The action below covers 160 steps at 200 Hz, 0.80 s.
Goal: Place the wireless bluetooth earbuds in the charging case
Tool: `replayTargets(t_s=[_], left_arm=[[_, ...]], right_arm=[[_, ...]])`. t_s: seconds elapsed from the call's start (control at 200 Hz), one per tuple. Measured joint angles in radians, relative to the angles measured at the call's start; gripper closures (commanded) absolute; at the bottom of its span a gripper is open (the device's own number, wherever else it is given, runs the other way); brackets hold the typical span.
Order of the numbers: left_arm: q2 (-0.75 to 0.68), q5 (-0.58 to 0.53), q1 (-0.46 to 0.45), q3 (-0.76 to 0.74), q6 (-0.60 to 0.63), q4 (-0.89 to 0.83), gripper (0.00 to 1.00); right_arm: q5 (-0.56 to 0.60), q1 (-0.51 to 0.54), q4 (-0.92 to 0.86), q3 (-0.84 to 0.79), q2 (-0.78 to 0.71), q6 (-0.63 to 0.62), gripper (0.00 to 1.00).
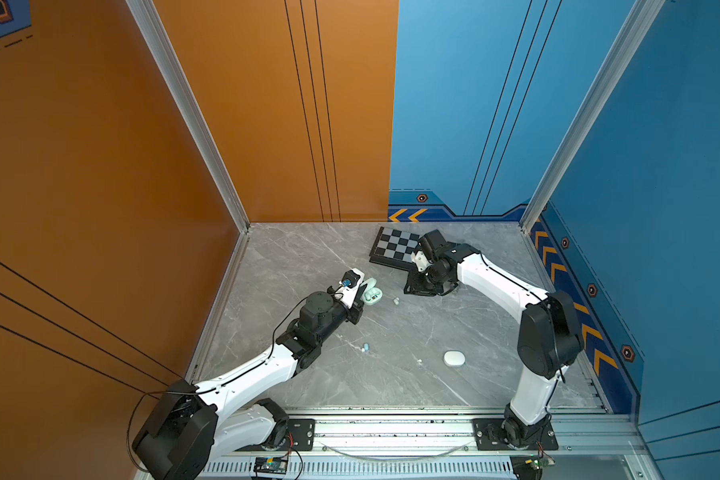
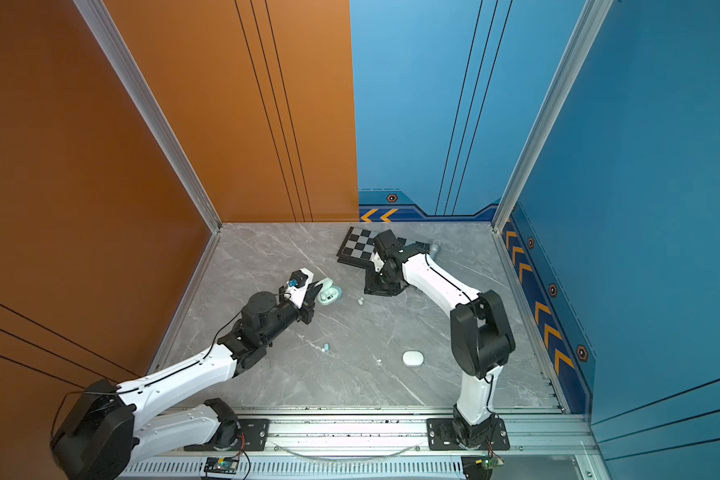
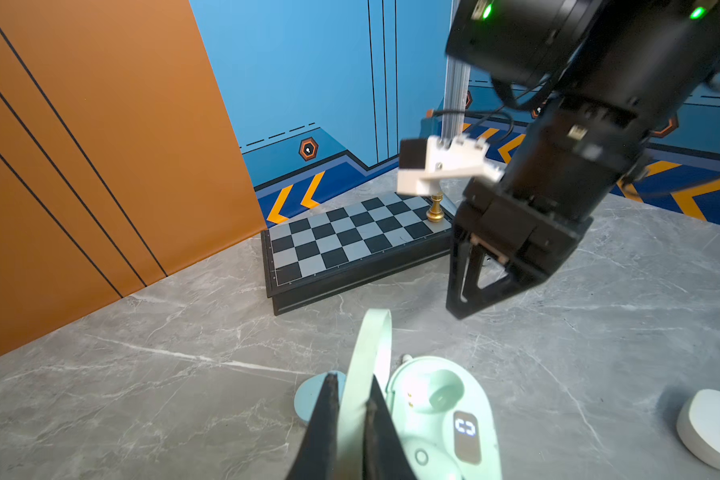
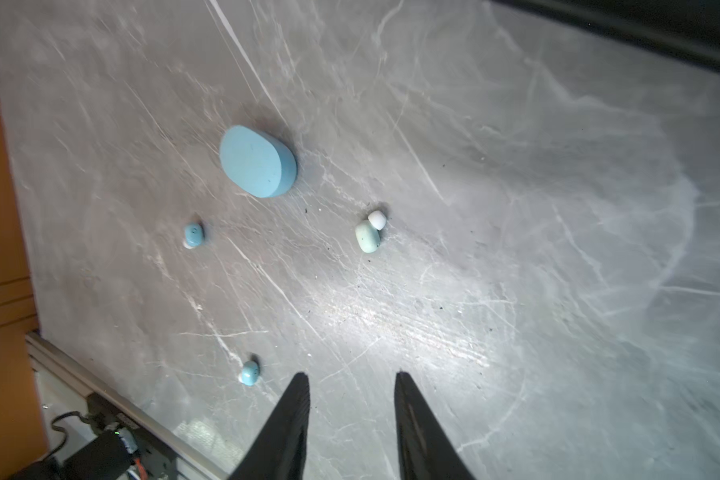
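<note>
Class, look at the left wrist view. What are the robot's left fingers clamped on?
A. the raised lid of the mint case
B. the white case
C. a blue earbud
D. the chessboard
A: the left fingers pinch the upright lid of the open mint case from both sides.

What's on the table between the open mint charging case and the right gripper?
One loose pale earbud lies between the mint charging case and the right gripper; otherwise bare table. Both top views show it.
</note>
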Motion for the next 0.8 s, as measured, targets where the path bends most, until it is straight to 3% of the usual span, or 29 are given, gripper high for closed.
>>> replayTargets(t_s=[0.24, 0.801], left_arm=[[-0.053, -0.018, 0.001, -0.029, 0.000, -0.043, 1.00], [-0.054, -0.021, 0.006, -0.040, 0.000, -0.053, 1.00]], right_arm=[[0.071, 0.096, -0.006, 0.088, 0.174, -0.063, 0.60], [0.300, 0.104, -0.010, 0.198, 0.319, -0.028, 0.67]])
